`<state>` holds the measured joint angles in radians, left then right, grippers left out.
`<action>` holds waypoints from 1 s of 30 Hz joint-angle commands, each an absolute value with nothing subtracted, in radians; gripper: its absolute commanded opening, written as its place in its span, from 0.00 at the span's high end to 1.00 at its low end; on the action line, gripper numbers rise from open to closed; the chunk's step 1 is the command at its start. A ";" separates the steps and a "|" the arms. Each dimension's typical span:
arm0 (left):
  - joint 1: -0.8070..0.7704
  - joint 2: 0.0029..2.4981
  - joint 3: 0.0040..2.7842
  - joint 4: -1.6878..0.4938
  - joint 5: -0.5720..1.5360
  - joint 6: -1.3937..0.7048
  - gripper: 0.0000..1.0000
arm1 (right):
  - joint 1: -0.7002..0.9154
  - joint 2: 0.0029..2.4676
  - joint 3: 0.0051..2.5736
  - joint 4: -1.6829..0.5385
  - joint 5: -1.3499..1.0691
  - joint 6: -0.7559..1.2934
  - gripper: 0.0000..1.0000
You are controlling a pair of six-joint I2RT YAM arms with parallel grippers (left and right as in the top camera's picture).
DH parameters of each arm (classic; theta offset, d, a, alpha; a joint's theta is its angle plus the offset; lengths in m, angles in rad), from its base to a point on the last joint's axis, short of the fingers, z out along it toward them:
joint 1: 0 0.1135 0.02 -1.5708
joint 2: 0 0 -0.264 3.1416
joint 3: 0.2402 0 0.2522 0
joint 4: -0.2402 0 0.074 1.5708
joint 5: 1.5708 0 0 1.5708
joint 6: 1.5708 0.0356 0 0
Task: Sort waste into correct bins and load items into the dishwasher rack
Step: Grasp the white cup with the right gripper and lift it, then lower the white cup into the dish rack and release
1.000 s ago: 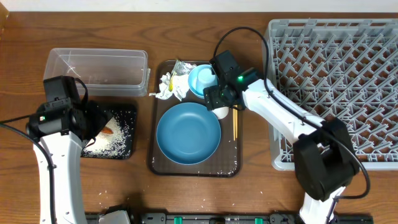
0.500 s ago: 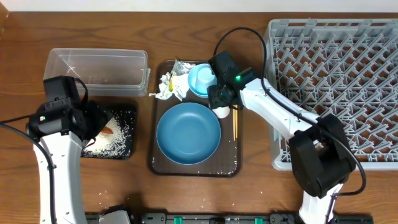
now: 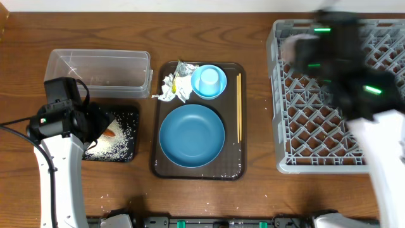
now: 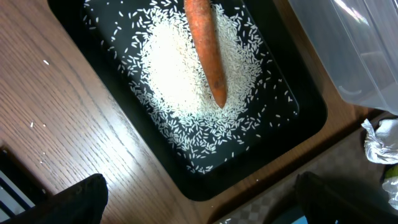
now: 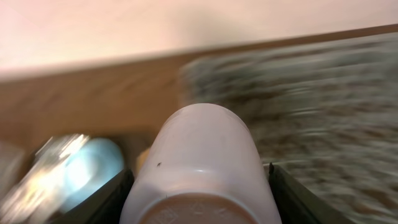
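Observation:
My left gripper [image 4: 208, 205] is open and empty, hovering over the near corner of the black tray [image 4: 292, 134]. That tray holds loose rice [image 4: 180, 74] and the orange carrot piece [image 4: 208, 50]; from overhead it [image 3: 130, 136] is at the left, with the left gripper [image 3: 95, 125] over it. My right gripper [image 5: 202, 205] is shut on a pale pink cup [image 5: 202, 149], held bottom toward the camera. Overhead, the right gripper [image 3: 299, 48] is a blur over the far left part of the grey rack [image 3: 316, 126].
The brown serving tray [image 3: 166, 168] holds the large dark blue bowl [image 3: 192, 135], the small light blue bowl [image 3: 209, 81], chopsticks [image 3: 239, 117], a crumpled napkin [image 3: 171, 88] and a wrapper [image 3: 183, 68]. The clear tub [image 3: 100, 73] stands behind the black tray.
My right arm has lifted the cup off the brown tray and swung fast to the right, over the rack. The left arm has not moved.

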<state>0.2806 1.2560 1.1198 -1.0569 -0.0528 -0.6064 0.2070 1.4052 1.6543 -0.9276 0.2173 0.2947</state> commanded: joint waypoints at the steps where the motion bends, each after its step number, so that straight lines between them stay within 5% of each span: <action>1: 0.287 1.261 1.133 -1.061 -0.068 -0.615 0.02 | 0.019 1.375 1.652 -0.946 0.334 0.268 0.57; 9: 0.287 1.261 1.133 -1.061 -0.068 -0.615 0.02 | -0.395 1.454 1.626 -0.910 0.321 0.189 0.50; 15: 0.287 1.261 1.133 -1.061 -0.068 -0.615 0.02 | -0.553 1.579 1.627 -0.887 0.211 0.186 0.51; 23: 0.287 1.261 1.133 -1.061 -0.068 -0.615 0.02 | -0.627 1.666 1.626 -0.903 0.156 0.186 0.20; 30: 0.287 1.261 1.133 -1.061 -0.068 -0.615 0.02 | -0.619 1.666 1.627 -0.911 0.105 0.185 0.11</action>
<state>0.2806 1.2560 1.1198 -1.0569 -0.0528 -0.6064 -0.6216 1.6672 1.6272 -0.9062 0.1394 0.1905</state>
